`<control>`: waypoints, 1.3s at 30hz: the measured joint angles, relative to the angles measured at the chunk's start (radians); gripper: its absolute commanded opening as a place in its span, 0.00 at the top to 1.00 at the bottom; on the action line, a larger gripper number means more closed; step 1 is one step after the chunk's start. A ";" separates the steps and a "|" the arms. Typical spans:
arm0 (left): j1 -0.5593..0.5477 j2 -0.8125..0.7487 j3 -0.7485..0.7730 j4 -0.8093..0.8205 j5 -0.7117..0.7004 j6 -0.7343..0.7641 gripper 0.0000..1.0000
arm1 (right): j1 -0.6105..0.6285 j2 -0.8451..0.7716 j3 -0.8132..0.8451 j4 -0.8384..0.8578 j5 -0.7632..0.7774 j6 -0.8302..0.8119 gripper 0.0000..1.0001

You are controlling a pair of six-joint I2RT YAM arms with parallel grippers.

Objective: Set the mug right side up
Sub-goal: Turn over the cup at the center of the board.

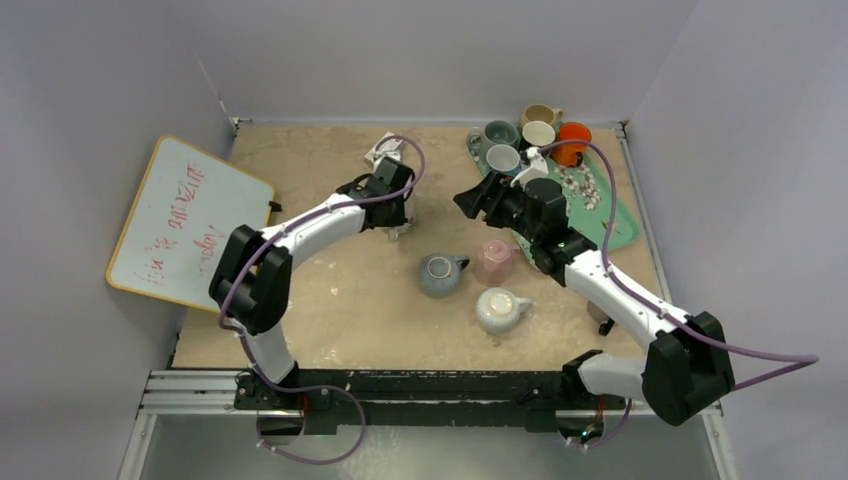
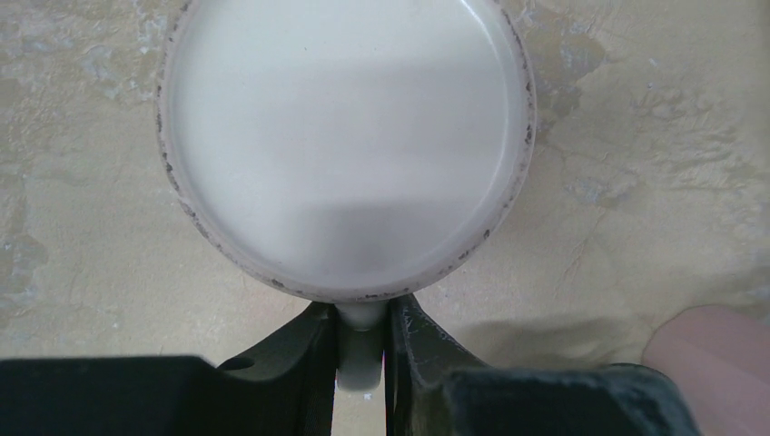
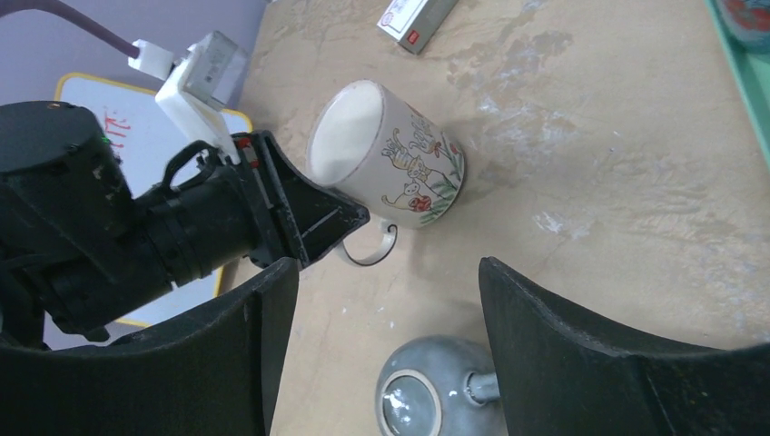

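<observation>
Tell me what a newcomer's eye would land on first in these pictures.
First comes the cat-painted mug left of the table's middle, flat white end up, with the left gripper pinched on its handle. Next is the right gripper, open and facing that mug, with a grey mug just below it. Last is the green tray of cups at the far right.

We record a whiteboard [image 1: 190,222] with red writing at the left of the top view, just beside the sandy table [image 1: 330,300]. At upper right, a green tray [image 1: 615,225] has a group of cups at its far end, one an orange cup [image 1: 574,140]. Near centre, a grey mug [image 1: 440,275], pink mug [image 1: 493,260] and white mug [image 1: 498,309] sit close together. A small box [image 1: 383,150] lies near the far edge.
</observation>
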 measured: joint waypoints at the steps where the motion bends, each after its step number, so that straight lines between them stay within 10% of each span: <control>1: 0.008 -0.014 -0.007 -0.001 0.011 -0.006 1.00 | 0.000 0.003 0.000 0.006 -0.005 0.006 0.26; 39: 0.367 -0.379 -0.385 0.148 0.394 -0.443 1.00 | 0.173 0.498 0.198 0.204 -0.237 0.661 0.32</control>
